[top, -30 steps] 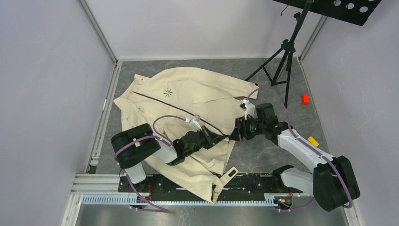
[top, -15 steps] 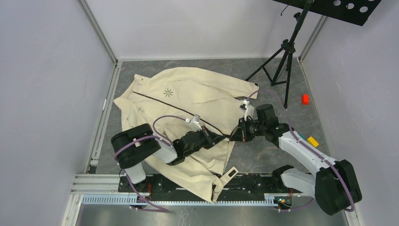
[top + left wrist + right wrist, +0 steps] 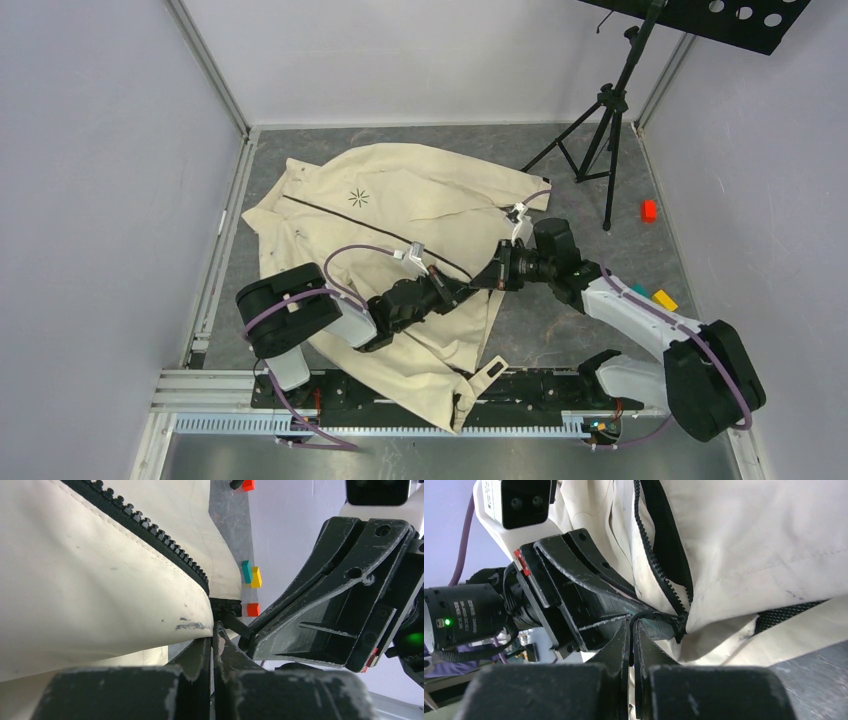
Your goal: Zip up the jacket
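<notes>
The cream jacket (image 3: 400, 210) lies spread on the grey table, with a black star logo (image 3: 357, 197) and a dark zipper line (image 3: 340, 215) running down to its near right hem. Both grippers meet at that lower end. My left gripper (image 3: 472, 291) is shut on the jacket's hem just under the zipper teeth (image 3: 150, 530), its tip (image 3: 214, 632) pressed into the fabric. My right gripper (image 3: 492, 283) faces it, shut (image 3: 630, 627) on the thin black zipper pull (image 3: 654, 615), which loops from the slider (image 3: 225, 611). The zipper stands parted above the slider (image 3: 659, 555).
A black tripod (image 3: 600, 120) stands at the back right. A red block (image 3: 649, 210), a teal block (image 3: 638, 290) and a yellow block (image 3: 665, 299) lie on the table behind the right arm. A metal rail (image 3: 400, 420) runs along the near edge; walls close in both sides.
The right gripper has closed on the zipper pull and shifted left and a little farther back, up against the left gripper. The left arm has stayed put.
</notes>
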Available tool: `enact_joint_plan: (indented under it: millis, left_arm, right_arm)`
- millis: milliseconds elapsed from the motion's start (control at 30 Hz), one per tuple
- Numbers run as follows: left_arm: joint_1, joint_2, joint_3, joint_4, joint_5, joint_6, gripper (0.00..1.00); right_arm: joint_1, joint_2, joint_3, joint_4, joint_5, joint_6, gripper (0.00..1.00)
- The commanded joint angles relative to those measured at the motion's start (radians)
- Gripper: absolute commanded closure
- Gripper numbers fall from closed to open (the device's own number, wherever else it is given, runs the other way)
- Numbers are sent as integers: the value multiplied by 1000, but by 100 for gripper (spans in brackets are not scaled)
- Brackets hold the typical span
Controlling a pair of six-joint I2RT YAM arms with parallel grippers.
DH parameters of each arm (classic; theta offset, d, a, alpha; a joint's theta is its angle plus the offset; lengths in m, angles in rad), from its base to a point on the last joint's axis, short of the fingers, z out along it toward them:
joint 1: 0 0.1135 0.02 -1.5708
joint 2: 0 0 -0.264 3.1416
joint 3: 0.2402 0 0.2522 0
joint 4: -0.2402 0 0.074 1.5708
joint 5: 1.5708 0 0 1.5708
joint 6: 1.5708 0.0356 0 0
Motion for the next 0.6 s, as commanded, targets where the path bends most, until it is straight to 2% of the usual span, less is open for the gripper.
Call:
enact_joint_plan:
  millis: [0,167,400,567]
  left_arm:
    - [-27,-34,5,53,4,48,98]
    - [-28,-41,-4,81,-9,45,98]
    - [-26,-67,-43,118,-28,10,98]
    - [-27,-60,-59,160,-21,-57,85]
  right_arm:
    - [53,55,57,169,55,120,100]
    - [73,113,63,267,57,198,100]
    - [66,78,42,263,76,201,100]
    - [65,31,0,313,79,241,100]
